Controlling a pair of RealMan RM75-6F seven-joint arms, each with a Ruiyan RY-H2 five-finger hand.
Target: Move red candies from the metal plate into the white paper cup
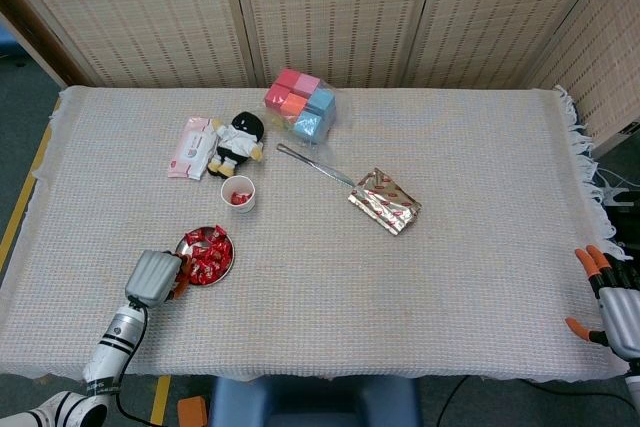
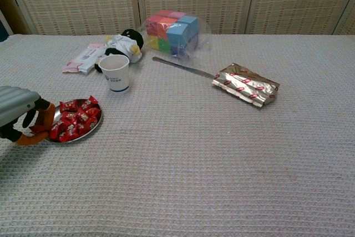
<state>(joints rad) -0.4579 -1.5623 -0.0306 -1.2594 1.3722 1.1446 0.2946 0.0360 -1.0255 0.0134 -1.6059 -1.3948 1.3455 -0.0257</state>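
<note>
Seen from the head camera, the left hand (image 1: 153, 277) sits near the front-left corner of the cloth-covered table (image 1: 450, 277), its orange-tipped fingers curled down at the left rim of the metal plate (image 1: 186, 244) heaped with red candies (image 1: 208, 256); whether a candy is pinched cannot be told here. The white paper cup (image 1: 239, 193) stands just behind the plate, apart from it, with red candy visible inside. Behind the cup lie a plush penguin (image 1: 238, 141) and a pink tissue packet (image 1: 190, 147), with a bag of colored blocks (image 1: 299, 104) toward the back edge. Metal tongs (image 1: 313, 165) run diagonally toward a foil candy bag (image 1: 385, 200) near the table's middle. The right hand (image 1: 611, 296) rests beyond the front-right edge, fingers spread and holding nothing. From the chest camera, the left hand (image 2: 22, 114) is at the left edge of the frame, its fingertips (image 2: 46, 114) bent against the plate's (image 2: 95, 126) left rim and touching the red candies (image 2: 75, 119) there; a firm hold cannot be confirmed. The paper cup (image 2: 116, 72) stands upright behind the plate.
</note>
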